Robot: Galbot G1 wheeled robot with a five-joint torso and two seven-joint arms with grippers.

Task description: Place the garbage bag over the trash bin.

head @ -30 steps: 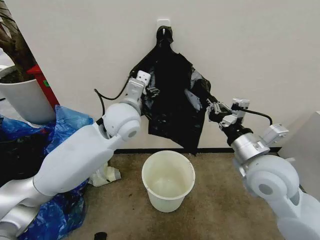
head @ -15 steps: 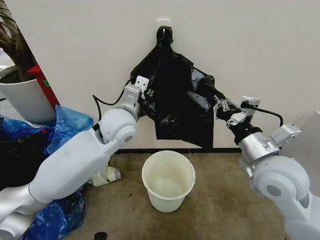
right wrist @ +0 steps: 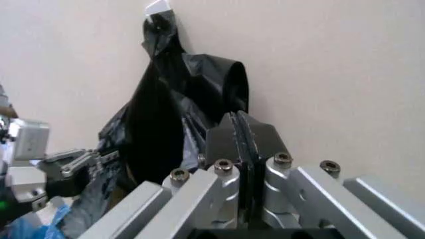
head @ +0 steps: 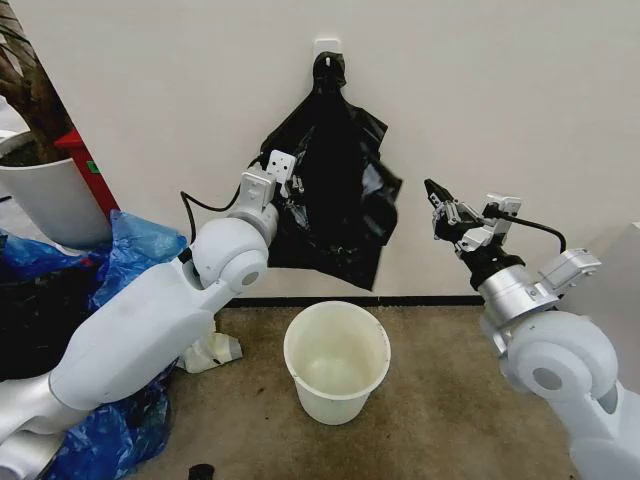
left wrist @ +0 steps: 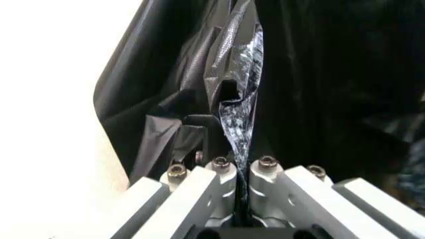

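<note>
Standing on the brown floor nearest the robot, the trash bin is upright with its open mouth facing up, bare of any liner, and well apart from everything above it. Beyond and above it the garbage bag hangs against the pale wall from a small wall hook, its gathered top caught there and its long axis running straight down, the loose ragged lower edge ending short of the bin's rim. The left gripper is at the bag's left edge, fingers pressed together on a pleat of the film, as the left wrist view shows a glossy fold disappearing between the pads. The right gripper is off to the bag's right, apart from it, its dark fingers closed flat on each other with nothing between them. Judged from this, the step in hand is getting two holds on the bag's opening, and only one is made. To do it well, the right gripper would need to open, close on the opposite hem at about the same height as the left hold, and take a single layer if possible, so the mouth can be spread wider than the bin's rim once the bag is freed from the hook.
</note>
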